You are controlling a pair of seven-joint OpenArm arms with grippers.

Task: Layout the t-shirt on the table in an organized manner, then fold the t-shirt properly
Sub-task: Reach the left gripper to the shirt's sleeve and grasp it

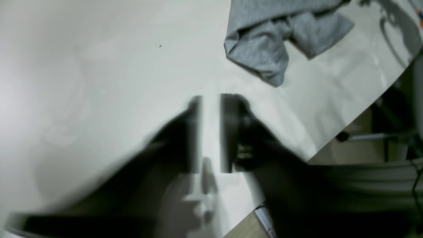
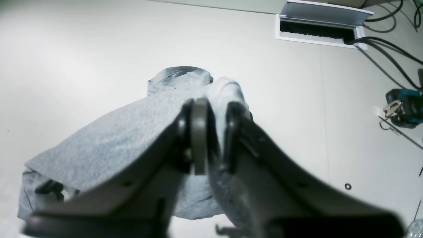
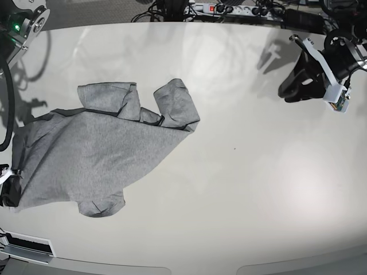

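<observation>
The heather grey t-shirt lies crumpled on the left part of the off-white table, one sleeve folded over near the middle. My right gripper is at the shirt's left edge, shut on a raised fold of the t-shirt that fills the gap between its fingers. My left gripper hangs open over bare table at the far right, with nothing between its fingers. The t-shirt lies well apart from it. No lettering shows.
A power strip and cables run along the table's back edge. A white cable slot and a blue-black tool sit on the table. The table's curved edge runs along the front.
</observation>
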